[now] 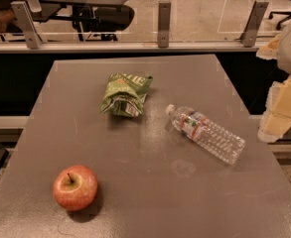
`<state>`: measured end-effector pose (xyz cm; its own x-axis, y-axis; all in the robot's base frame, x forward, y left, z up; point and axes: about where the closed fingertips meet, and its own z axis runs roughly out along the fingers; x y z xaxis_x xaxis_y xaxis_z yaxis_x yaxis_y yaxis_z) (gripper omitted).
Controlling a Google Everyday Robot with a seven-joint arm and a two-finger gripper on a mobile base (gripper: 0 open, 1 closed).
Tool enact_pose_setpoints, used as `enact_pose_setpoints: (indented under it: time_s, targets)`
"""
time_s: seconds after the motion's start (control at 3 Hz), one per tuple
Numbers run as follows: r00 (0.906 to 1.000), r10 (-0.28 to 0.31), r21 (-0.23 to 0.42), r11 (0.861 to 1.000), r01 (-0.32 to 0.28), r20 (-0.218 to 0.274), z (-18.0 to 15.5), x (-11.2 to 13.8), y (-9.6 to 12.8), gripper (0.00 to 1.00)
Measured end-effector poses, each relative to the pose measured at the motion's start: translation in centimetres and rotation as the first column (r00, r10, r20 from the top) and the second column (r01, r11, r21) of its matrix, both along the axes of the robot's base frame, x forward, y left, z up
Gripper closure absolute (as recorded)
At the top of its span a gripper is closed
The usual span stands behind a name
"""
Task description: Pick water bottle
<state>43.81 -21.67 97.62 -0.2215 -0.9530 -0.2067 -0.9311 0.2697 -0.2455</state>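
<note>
**Op:** Entry: pick water bottle. The water bottle lies on its side on the grey table, right of centre. Its white cap points far-left and its base near-right. The gripper hangs at the table's right edge, above the surface and apart from the bottle. It is open.

**Obs:** Where would you take hold?

**Op:** On the ribbed body, about midway along and just on the base side of the red-and-green label. I would come in from above, with the wrist turned so the grip closes across the bottle's width, square to its long line. (A round bottle lying down will likely roll if one side is touched first.) So I would centre over it before going down, and make sure the gripper is fully open before the descent.

**Obs:** Anything in the way?

**Op:** The green chip bag sits left of the cap, near it but apart. The apple is well apart at near left. I judge that neither lies on a path from the right.

**Obs:** Main risk?

**Op:** Thin clear plastic should give under pressure, so I would close gently. I would also go low enough to wrap past the widest part without scraping the table.
</note>
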Motion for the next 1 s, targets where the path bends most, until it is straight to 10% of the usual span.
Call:
enact_pose_setpoints:
  time_s: [1.0]
  targets:
    - [0.9979,-0.018,0.045,0.999,0.021,-0.062,-1.3,0.5,1.2,0.0]
